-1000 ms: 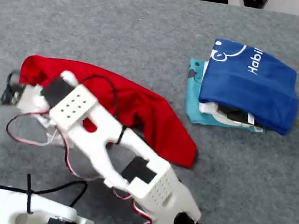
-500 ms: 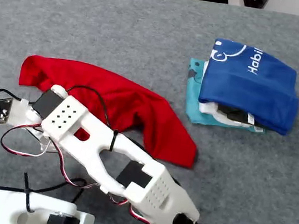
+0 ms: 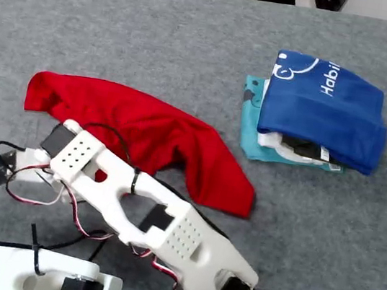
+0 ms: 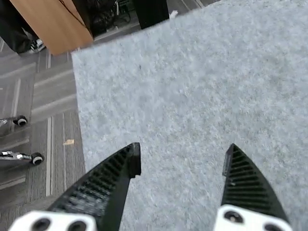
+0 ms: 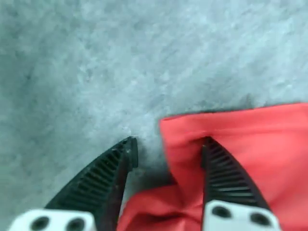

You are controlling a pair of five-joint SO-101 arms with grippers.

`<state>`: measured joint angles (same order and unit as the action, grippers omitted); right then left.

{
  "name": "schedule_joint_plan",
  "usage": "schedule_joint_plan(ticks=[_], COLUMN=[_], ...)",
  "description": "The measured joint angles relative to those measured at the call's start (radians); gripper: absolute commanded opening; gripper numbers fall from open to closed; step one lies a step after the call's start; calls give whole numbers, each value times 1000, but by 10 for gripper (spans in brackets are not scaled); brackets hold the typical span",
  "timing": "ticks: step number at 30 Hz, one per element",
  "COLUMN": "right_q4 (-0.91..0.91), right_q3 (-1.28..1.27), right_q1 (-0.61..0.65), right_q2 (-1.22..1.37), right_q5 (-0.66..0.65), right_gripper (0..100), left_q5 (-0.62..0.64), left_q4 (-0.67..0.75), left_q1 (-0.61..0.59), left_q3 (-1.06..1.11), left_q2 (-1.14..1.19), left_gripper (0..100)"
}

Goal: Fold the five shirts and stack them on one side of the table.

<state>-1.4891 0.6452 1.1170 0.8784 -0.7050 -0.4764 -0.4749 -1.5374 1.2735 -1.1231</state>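
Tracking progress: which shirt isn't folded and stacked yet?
The red shirt: it lies loose and rumpled, apart from the folded pile topped by the blue shirt.

One red shirt (image 3: pixel 145 127) at nine o'clock, one folded stack (image 3: pixel 322 113) at two o'clock, two grippers, left gripper (image 4: pixel 184 149) and right gripper (image 5: pixel 169 142)

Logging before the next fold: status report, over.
Left gripper open, over table. Right gripper open, astride red shirt edge. Shirt rumpled, apart from folded stack. Nothing blocking.
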Motion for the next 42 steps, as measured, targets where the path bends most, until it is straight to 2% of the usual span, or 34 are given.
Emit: schedule_joint_plan(ticks=[4, 10, 17, 30, 35, 42], right_q4=[0, 12, -44, -275, -276, -279], right_q3=[124, 230, 348, 948, 973, 974], right_q1=[-2, -20, -68, -107, -124, -163], right_q2=[78, 135, 149, 149, 117, -110], right_q5=[0, 0, 2, 172, 281, 414], right_gripper=[221, 3, 5, 5, 5, 5], left_q5=[0, 0, 0, 0, 0, 0], left_q4=[0, 0, 0, 0, 0, 0], left_q1=[-5, -5, -5, -5, -5, 20], left_q3=[6, 6, 6, 6, 6, 6], left_q2=[0, 0, 0, 0, 0, 0], left_gripper=[285, 285, 285, 285, 285, 285])
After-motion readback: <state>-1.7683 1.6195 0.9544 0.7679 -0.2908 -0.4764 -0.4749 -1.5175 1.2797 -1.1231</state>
